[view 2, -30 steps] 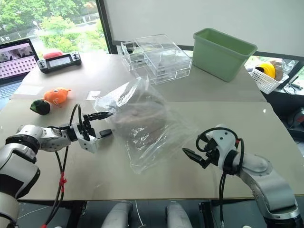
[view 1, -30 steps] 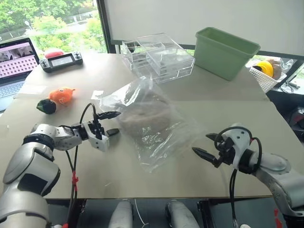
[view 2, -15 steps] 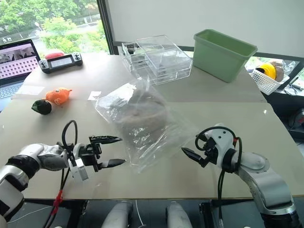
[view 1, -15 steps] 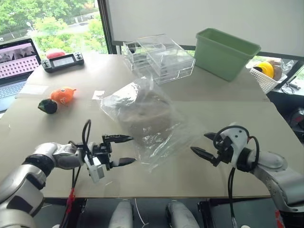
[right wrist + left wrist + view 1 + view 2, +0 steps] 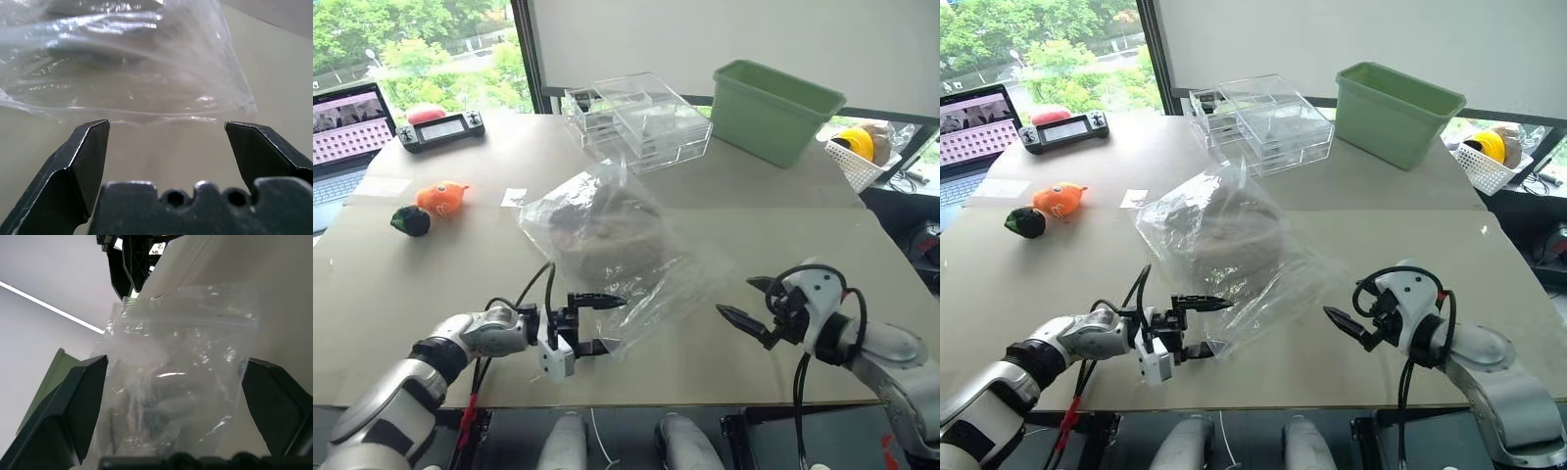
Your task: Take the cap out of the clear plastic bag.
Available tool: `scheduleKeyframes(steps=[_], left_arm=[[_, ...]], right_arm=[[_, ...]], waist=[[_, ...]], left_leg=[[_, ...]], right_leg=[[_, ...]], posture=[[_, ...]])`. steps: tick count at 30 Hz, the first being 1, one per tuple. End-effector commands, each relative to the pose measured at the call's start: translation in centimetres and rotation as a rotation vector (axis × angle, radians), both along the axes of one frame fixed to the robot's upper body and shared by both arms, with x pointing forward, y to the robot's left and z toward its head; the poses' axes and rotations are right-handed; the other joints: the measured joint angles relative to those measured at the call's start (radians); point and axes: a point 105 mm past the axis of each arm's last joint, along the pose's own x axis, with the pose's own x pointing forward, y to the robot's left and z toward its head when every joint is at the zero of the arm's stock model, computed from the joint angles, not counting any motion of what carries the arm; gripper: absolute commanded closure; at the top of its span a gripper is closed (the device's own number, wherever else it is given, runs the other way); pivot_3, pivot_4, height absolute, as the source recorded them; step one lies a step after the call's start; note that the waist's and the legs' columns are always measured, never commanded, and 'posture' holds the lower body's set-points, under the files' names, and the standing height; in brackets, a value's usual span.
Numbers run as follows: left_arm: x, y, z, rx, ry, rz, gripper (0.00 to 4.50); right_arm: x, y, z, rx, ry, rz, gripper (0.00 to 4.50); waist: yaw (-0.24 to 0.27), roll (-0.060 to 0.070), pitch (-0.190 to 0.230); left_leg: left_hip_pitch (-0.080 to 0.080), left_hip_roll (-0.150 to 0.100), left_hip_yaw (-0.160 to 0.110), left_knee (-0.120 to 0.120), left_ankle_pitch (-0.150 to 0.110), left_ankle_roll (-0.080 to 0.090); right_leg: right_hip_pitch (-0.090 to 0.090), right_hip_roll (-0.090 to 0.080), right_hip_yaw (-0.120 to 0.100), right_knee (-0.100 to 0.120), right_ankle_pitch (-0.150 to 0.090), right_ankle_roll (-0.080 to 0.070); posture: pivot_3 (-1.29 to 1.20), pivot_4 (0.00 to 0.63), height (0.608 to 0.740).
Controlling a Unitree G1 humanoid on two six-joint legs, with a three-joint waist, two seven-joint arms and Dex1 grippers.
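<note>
Soft beige-grey fabric cap [image 5: 607,247]: sealed inside crinkly clear plastic bag [image 5: 651,289]. Left gripper [image 5: 594,323]: fingers spread astride bag's near corner, positioned for pinching. Right gripper [image 5: 754,305]: spread, beside opposite edge.

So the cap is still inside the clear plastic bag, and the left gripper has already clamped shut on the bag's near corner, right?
Not quite. The cap is still inside the clear plastic bag, but the left gripper is open; in the left wrist view its fingers straddle the bag's corner without pinching it.
</note>
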Motion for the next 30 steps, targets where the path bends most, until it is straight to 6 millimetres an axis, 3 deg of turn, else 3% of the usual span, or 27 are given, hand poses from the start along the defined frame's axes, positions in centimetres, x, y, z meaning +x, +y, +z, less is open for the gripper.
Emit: scheduleKeyframes(steps=[1, 10, 20, 25, 28, 30], left_arm=[[0.3, 0.2, 0.9, -0.026, -0.020, 0.005, 1.15], [0.3, 0.6, 1.4, -0.018, -0.041, 0.012, 4.31], [0.0, 2.8, 2.0, -0.006, -0.057, 0.090, 4.41], [0.6, 7.6, 1.4, 0.054, -0.037, 0.237, 4.41], [2.0, 14.0, 0.9, 0.214, -0.015, 0.460, 4.41], [2.6, 16.2, 0.7, 0.274, -0.013, 0.554, 4.41]], right_arm=[[-0.2, 0.2, 1.3, -0.002, -0.049, 0.000, 0.00], [0.0, 0.7, 1.0, 0.005, -0.045, 0.004, 0.00], [0.6, 1.3, 1.0, 0.011, -0.047, 0.027, 0.00], [1.0, 1.5, 0.9, 0.012, -0.047, 0.038, 0.00], [1.3, 1.8, 0.7, 0.012, -0.041, 0.056, 0.00], [1.5, 1.9, 0.6, 0.014, -0.040, 0.066, 0.00]], waist=[[0.000, 0.000, 0.000], [0.001, 0.001, 0.000], [-0.003, 0.001, -0.001], [-0.003, 0.001, -0.001], [-0.010, 0.001, -0.001], [-0.014, 0.001, -0.001]], left_leg=[[0.000, 0.000, 0.000, 0.000, 0.000, 0.000], [0.000, 0.000, 0.000, 0.000, 0.000, 0.000], [0.000, 0.000, 0.000, 0.000, 0.000, 0.000], [0.001, 0.000, 0.000, -0.001, 0.000, 0.000], [0.002, 0.001, 0.000, -0.001, 0.000, 0.000], [0.003, 0.001, 0.000, -0.002, 0.000, 0.000]], right_leg=[[0.000, 0.000, 0.000, 0.000, 0.000, 0.000], [0.000, 0.000, 0.000, 0.000, -0.001, 0.001], [0.000, 0.000, 0.000, 0.000, -0.001, 0.001], [0.000, 0.000, 0.000, 0.000, -0.001, 0.001], [0.000, 0.001, 0.000, 0.000, -0.002, 0.002], [0.000, 0.001, 0.000, 0.000, -0.002, 0.002]], posture=[[0.00, 0.150, 0.735], [0.00, 0.150, 0.735], [0.00, 0.150, 0.735], [0.00, 0.150, 0.735], [0.00, 0.150, 0.735], [0.00, 0.150, 0.735]])
